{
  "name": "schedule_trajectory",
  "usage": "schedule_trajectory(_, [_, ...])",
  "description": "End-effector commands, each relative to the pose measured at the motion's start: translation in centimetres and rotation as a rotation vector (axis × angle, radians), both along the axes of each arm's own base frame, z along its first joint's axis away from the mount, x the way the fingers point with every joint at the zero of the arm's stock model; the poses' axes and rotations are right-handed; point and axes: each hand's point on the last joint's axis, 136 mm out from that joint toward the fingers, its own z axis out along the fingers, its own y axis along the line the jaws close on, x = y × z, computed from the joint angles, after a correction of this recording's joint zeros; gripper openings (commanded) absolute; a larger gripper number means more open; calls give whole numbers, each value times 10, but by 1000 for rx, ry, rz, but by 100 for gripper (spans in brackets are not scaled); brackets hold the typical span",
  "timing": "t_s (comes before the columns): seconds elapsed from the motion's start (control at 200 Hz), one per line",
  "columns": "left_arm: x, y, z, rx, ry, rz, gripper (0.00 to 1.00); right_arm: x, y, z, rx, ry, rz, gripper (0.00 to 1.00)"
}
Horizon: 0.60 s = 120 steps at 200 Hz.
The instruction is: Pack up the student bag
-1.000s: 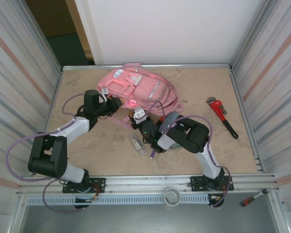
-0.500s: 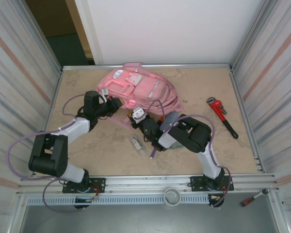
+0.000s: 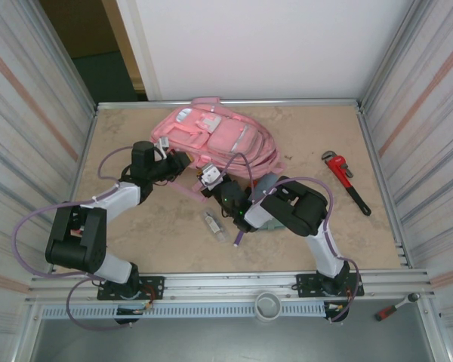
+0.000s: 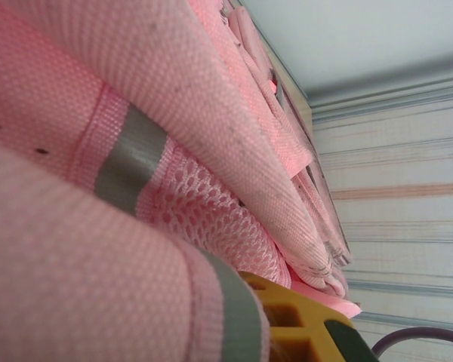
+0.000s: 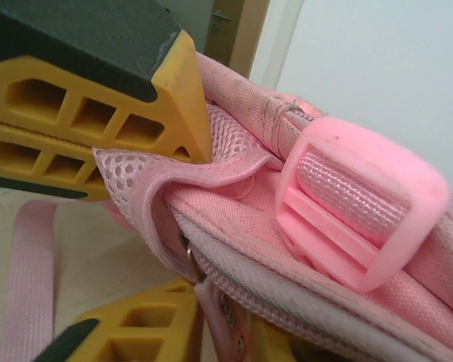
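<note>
From above, your left end effector [image 3: 183, 161] and right end effector [image 3: 204, 169] are touching the student bag [image 3: 219, 139]; up close, only the left is pinching its fabric.

High rear overview, wrist cameras hugging student bag [image 3: 219, 139]

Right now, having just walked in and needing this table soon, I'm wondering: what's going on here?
Two robot arms are working on a pink student bag lying at the back of the table. The left hand is shut on fabric at its near left edge. The right hand is closing around a zip pull beside a pink buckle. A red pipe wrench and a small clear bottle lie on the table outside the bag, so packing looks far from done.
</note>
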Motion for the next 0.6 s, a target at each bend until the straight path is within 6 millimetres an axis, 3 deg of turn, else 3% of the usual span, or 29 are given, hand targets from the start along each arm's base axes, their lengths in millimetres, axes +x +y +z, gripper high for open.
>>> schedule_trajectory(0.0, [-9, -12, 1, -14, -16, -76, 0, 8, -5, 27, 63, -68, -38, 15])
schedule_trajectory(0.346, [-6, -7, -1, 10, -18, -61, 0, -3, -18, 17, 43, -37, -61, 8])
schedule_trajectory(0.596, [0, 11, -2, 34, -25, -16, 0, -14, -39, -1, 19, 33, -101, 4])
